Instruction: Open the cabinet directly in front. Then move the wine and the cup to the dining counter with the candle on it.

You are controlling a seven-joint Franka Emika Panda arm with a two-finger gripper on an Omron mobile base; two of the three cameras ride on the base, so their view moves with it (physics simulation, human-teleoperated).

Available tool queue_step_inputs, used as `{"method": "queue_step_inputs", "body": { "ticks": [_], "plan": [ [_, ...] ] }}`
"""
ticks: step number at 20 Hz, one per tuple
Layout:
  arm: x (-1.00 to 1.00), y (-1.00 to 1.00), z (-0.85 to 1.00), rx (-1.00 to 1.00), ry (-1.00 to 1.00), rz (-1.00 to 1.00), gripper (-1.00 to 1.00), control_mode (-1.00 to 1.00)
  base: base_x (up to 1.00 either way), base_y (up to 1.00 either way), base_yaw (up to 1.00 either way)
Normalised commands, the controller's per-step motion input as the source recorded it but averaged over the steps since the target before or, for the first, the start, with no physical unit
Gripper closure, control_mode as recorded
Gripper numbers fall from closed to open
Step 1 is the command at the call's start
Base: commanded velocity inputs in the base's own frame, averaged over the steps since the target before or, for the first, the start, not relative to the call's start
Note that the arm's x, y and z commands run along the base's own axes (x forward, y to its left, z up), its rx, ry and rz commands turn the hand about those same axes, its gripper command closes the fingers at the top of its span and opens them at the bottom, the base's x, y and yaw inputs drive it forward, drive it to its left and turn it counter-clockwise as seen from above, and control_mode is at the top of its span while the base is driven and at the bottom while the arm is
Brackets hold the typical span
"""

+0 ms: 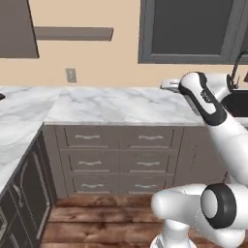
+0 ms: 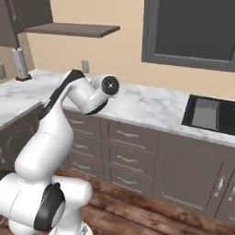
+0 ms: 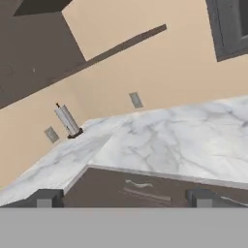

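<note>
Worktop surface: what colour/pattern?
White marble with grey veining; the worktop shows best in the hand view.

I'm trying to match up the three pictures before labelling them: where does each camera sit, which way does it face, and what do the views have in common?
Left base view: behind the arm to its left, facing the marble worktop and drawers; the arm rises at lower right.
Right base view: behind the arm to its right, facing the same worktop and the sink; the arm rises at lower left.
Hand view: on the hand, rolled, looking along the open gripper at the worktop corner.
Shared: all three show the worktop, wall outlet and shelf.
</note>
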Motion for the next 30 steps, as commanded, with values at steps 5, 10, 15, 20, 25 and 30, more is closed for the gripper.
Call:
{"method": "queue_step_inputs", "body": {
  "ticks": [5, 10, 15, 20, 25, 30],
  "plan": [
    [0.0, 0.0, 0.0, 0.0, 0.0, 0.0, -1.0, 1.0, 0.64, 0.0, 0.85],
    [0.0, 0.0, 0.0, 0.0, 0.0, 0.0, -1.0, 1.0, 0.24, 0.0, 0.92],
    [0.0, 0.0, 0.0, 0.0, 0.0, 0.0, -1.0, 1.0, 0.0, 0.0, 0.99],
    [0.0, 0.0, 0.0, 0.0, 0.0, 0.0, -1.0, 1.0, 0.0, 0.0, 1.0],
    [0.0, 0.0, 0.0, 0.0, 0.0, 0.0, -1.0, 1.0, 0.28, -0.21, 0.71],
    [0.0, 0.0, 0.0, 0.0, 0.0, 0.0, -1.0, 1.0, 0.21, -0.45, 0.08]
  ]
}}
